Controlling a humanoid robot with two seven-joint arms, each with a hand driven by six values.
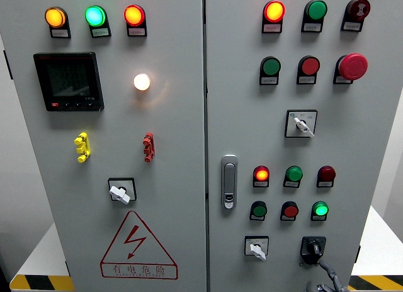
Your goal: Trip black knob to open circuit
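We find the black knob [313,246] at the lower right of the frame, on the right cabinet door [378,147], just right of a white selector switch [257,248]. It looks like a small rigid rotary switch, fixed to the panel, likely with a stiff detent. We would pinch its raised ridge across both flanks and twist. A hand [329,279] shows only partly at the bottom edge below the knob; which arm it belongs to and how its fingers stand we cannot tell.
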